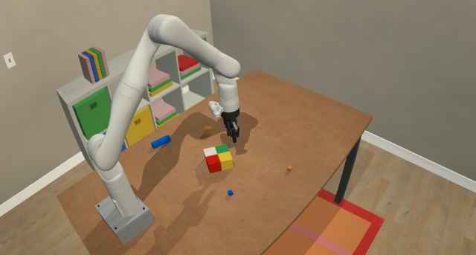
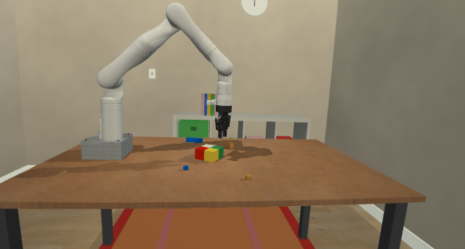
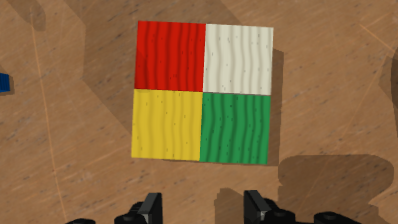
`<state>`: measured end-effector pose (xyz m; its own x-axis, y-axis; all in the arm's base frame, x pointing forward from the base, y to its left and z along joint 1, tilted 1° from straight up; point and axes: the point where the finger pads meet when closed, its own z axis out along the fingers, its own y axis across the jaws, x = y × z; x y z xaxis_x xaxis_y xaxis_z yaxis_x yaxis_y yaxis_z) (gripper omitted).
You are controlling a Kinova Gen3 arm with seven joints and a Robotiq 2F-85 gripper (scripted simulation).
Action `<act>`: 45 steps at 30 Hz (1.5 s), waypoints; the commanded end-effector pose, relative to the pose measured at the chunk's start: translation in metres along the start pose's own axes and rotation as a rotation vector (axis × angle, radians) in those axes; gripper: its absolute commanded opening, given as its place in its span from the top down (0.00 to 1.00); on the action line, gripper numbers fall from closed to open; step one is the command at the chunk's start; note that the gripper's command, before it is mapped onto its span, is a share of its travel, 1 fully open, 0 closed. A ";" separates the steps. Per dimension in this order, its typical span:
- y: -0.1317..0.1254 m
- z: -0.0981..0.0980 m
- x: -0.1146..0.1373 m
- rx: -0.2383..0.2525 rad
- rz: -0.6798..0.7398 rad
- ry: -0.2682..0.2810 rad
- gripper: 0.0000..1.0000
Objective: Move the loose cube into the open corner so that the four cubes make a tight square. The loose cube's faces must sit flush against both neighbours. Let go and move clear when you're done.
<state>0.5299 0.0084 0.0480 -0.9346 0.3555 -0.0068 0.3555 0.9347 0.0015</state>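
Wooden table, beige walls, red rug, four cubes squared, gripper half-open, empty.

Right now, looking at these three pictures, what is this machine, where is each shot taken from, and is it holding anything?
It is a white robot arm bolted to a wooden table, ending in a black two-fingered gripper. One picture looks down from above, one from across the room, and one from a camera on the wrist. On the table, red, white, yellow and green cubes sit together in a tight square. Scattered around are a blue cylinder, two small orange blocks and a tiny blue block. The gripper hangs half open above the table, holding nothing.
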 end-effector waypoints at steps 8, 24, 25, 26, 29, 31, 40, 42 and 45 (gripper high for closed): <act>-0.003 -0.002 -0.005 0.001 0.071 -0.007 0.46; -0.003 0.004 -0.005 0.001 0.071 -0.007 0.46; -0.003 0.005 -0.005 0.001 0.071 -0.007 0.46; -0.003 0.005 -0.005 0.001 0.071 -0.007 0.46; -0.003 0.007 -0.005 0.001 0.071 -0.007 0.46; -0.003 0.011 -0.005 0.001 0.071 -0.007 0.46; -0.003 0.032 -0.005 0.001 0.071 -0.007 0.46; -0.003 0.037 -0.005 0.001 0.071 -0.007 0.46; -0.003 0.040 -0.005 0.001 0.071 -0.007 0.46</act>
<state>0.5349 0.0044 0.0138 -0.9071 0.4205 -0.0176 0.4205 0.9073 0.0037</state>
